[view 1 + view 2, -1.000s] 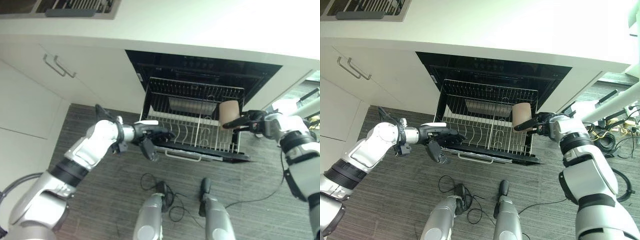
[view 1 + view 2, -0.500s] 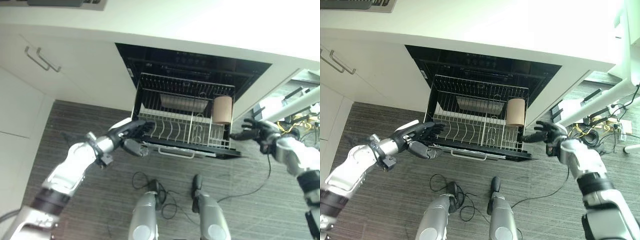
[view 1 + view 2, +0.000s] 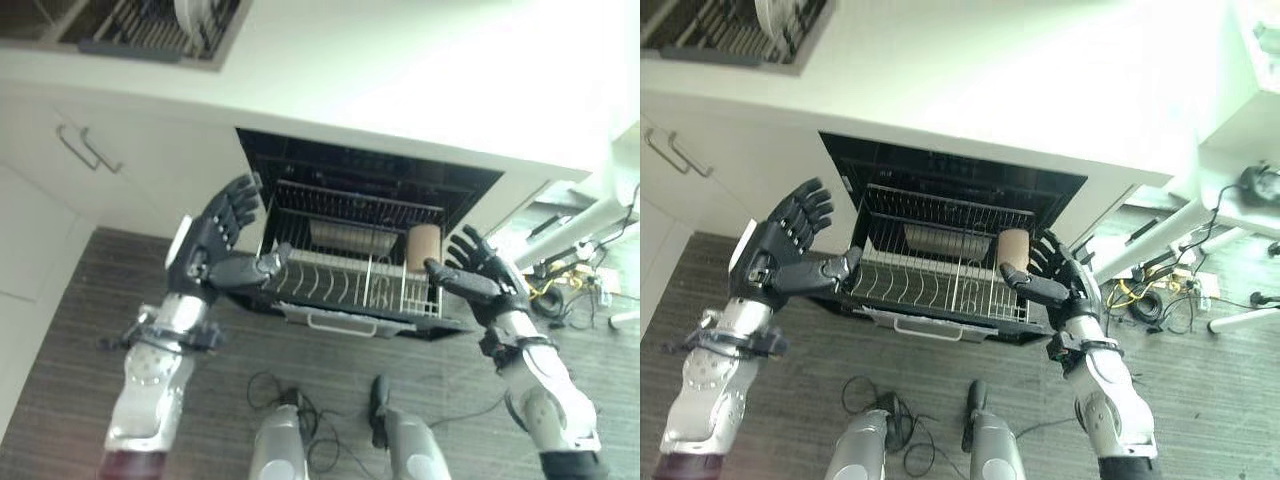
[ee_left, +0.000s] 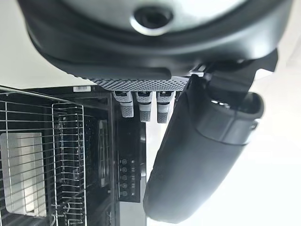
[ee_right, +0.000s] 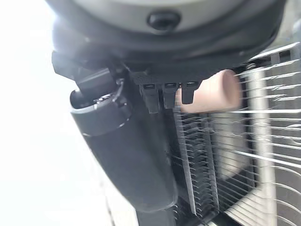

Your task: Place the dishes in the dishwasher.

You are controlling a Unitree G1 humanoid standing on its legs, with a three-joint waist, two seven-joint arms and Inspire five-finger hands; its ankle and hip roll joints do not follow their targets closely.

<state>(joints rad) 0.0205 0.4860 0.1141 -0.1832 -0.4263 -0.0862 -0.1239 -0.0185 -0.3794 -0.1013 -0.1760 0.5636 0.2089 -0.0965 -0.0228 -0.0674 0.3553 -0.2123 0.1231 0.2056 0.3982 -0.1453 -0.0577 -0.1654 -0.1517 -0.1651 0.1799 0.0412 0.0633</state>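
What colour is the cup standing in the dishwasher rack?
The cup is light brown or tan, seen best in the left eye view.

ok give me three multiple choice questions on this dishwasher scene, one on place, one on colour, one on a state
1. Where is the tan cylindrical cup?
A. in the pulled-out wire rack
B. on the floor
C. in the left hand

2. What colour is the rack's front handle?
A. red
B. white
C. blue

3. How are the left hand and right hand?
A. both shut on dishes
B. left shut on the handle
C. both open, holding nothing

Answers: 1 A, the cup stands at the rack's right end; 2 B, it looks pale white; 3 C, fingers are spread, nothing held.
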